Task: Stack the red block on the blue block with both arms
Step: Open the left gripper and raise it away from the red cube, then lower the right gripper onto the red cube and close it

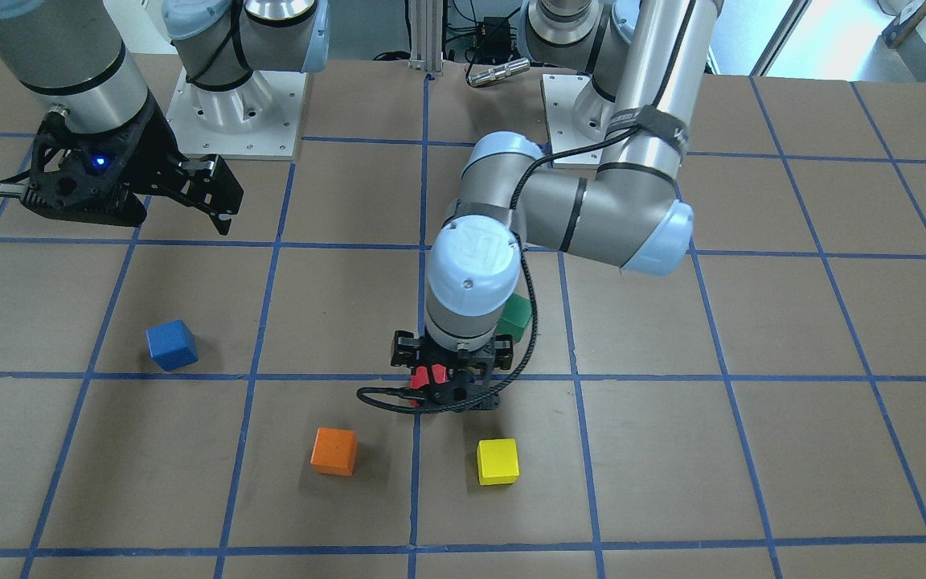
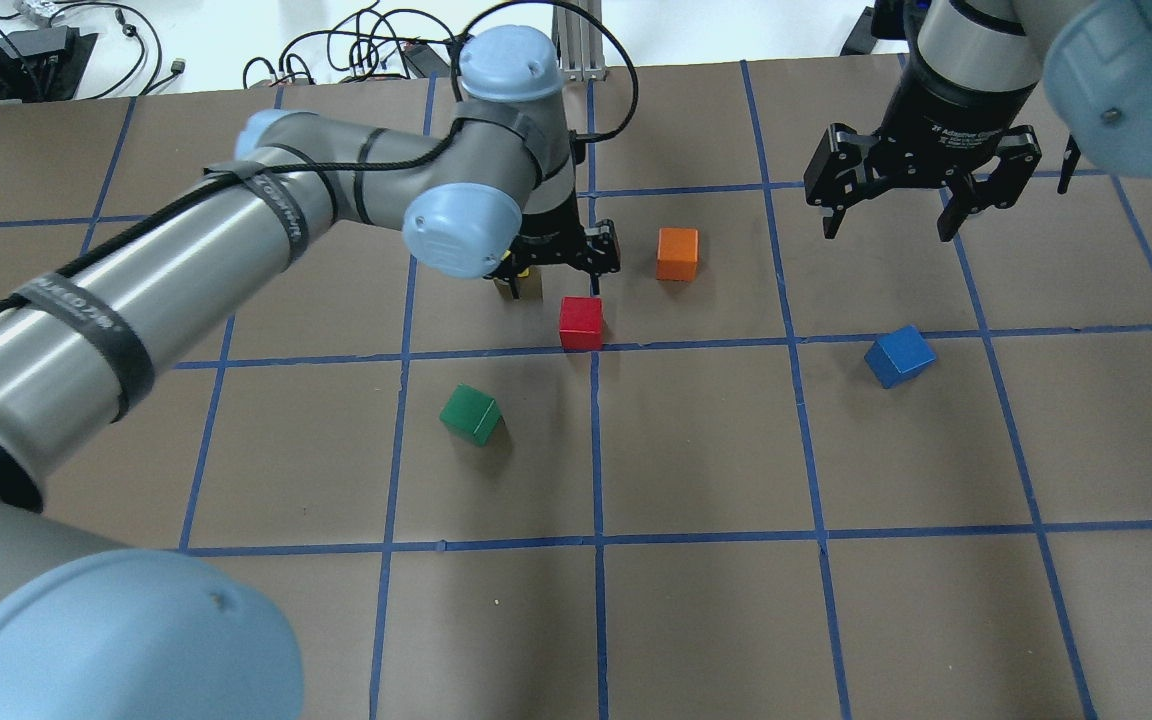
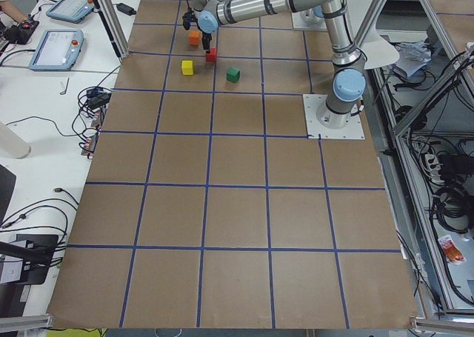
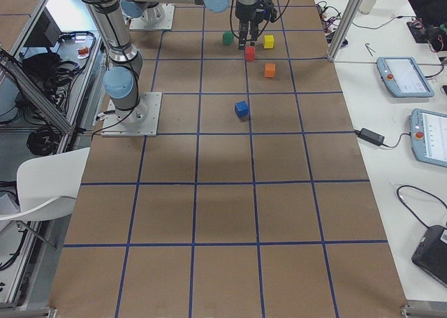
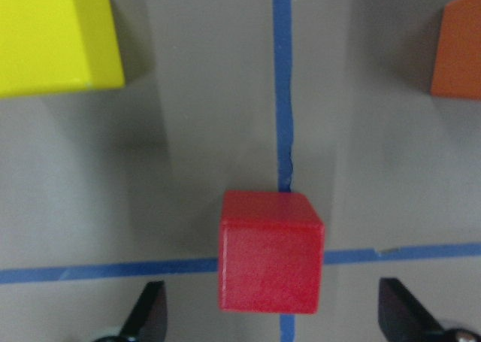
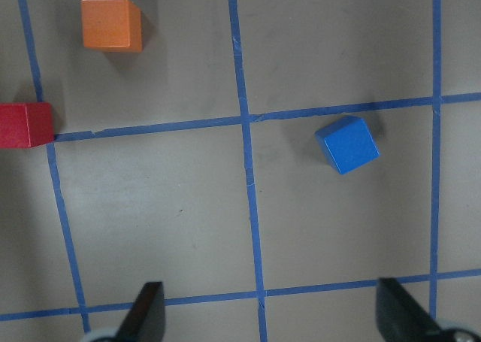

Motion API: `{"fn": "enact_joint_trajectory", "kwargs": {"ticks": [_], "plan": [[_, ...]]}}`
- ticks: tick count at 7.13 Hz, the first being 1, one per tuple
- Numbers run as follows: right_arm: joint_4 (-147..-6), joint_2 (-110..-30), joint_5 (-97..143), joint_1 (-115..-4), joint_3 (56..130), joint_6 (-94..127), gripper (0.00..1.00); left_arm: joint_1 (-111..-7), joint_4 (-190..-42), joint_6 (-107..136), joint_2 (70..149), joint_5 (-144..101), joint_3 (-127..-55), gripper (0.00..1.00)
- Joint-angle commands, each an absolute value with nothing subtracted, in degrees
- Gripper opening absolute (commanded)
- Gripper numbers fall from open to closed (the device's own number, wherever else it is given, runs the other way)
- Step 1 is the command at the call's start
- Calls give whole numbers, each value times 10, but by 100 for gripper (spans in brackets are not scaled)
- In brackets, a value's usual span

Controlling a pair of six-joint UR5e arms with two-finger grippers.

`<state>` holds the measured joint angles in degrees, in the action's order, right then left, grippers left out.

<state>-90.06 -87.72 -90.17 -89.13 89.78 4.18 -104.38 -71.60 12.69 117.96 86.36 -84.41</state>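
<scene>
The red block (image 5: pixel 272 252) sits on a blue tape crossing near the table's middle; it also shows in the overhead view (image 2: pixel 581 322). My left gripper (image 2: pixel 556 272) is open and low over it. Both fingers are still above the block, neither touching. The blue block (image 2: pixel 899 356) lies alone on the table, turned a little off the grid, and shows in the right wrist view (image 6: pixel 347 144). My right gripper (image 2: pixel 891 220) is open and empty. It hovers high, roughly over the blue block.
An orange cube (image 2: pixel 677 253) and a yellow cube (image 1: pixel 497 461) lie just beyond the red block. A green cube (image 2: pixel 471 414) lies nearer the robot, to the left. Brown table paper with a blue tape grid (image 2: pixel 696 345).
</scene>
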Motion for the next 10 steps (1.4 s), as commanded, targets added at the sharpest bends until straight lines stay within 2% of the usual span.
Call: {"fn": "enact_joint_trajectory", "kwargs": {"ticks": [1, 2, 5, 7, 10], "plan": [[-901, -869, -886, -892, 898, 44, 100, -935, -814, -4, 1093, 865, -838, 100], [-901, -865, -886, -892, 897, 43, 100, -896, -819, -35, 1058, 886, -838, 100], [-967, -823, -886, -910, 891, 46, 100, -891, -864, -48, 966, 914, -845, 100], [-1001, -795, -863, -924, 889, 57, 100, -906, -877, -37, 950, 918, -840, 100], [-1097, -726, -865, -1018, 891, 162, 100, -913, -901, -37, 943, 916, -845, 100]]}}
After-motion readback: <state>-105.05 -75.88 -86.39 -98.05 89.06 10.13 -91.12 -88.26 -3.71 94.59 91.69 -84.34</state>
